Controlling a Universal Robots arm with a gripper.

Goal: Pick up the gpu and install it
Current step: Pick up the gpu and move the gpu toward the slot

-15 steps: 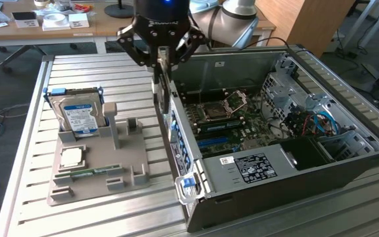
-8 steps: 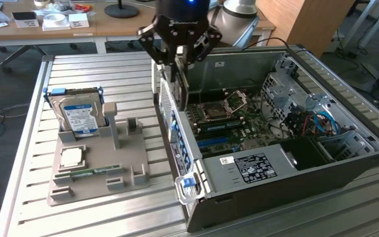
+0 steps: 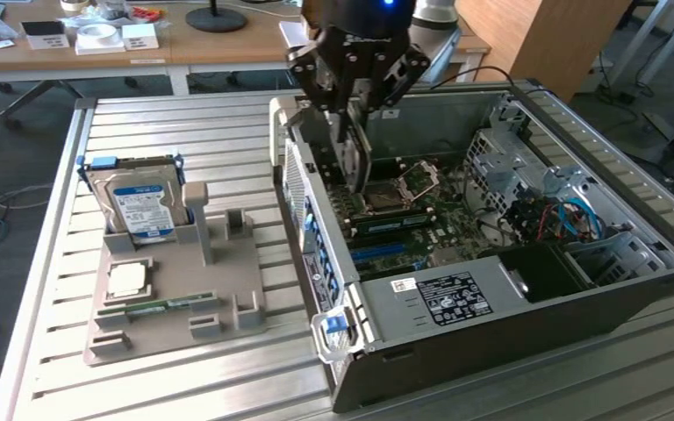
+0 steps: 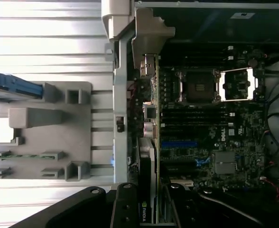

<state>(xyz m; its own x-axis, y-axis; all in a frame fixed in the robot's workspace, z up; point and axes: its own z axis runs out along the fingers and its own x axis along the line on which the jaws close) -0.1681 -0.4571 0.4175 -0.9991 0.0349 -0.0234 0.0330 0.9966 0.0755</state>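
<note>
Here, in view: you can see the lower edge of the gpu [image 4: 149, 166] in the exterior view, below the dark fingers. Whether the card touches the motherboard [image 3: 419, 219] cannot be told.
Cut off: the arm's upper part runs out at the top edge of the exterior view.
Claw: your gripper [image 4: 151, 209] is closed narrowly on the gpu, with one of the fingers [image 4: 124, 209] on each face of the card.
Gpu: it is held upright inside the case, close along the rear wall, in the upper middle of the exterior view. Its pale bracket [image 4: 149, 31] is at the end away from the fingers.
Case: it lies open on the right half of the exterior view. It holds the motherboard, an open processor socket [image 3: 402, 184] and a blue slot [image 4: 177, 143].
Tray: the grey tray [image 3: 232, 281] sits at the lower left of the exterior view on the slatted table [image 3: 138, 123]. It holds a hard drive [image 3: 138, 206] standing on edge, a processor chip [image 3: 126, 279] lying flat and a memory stick [image 3: 155, 307].
</note>
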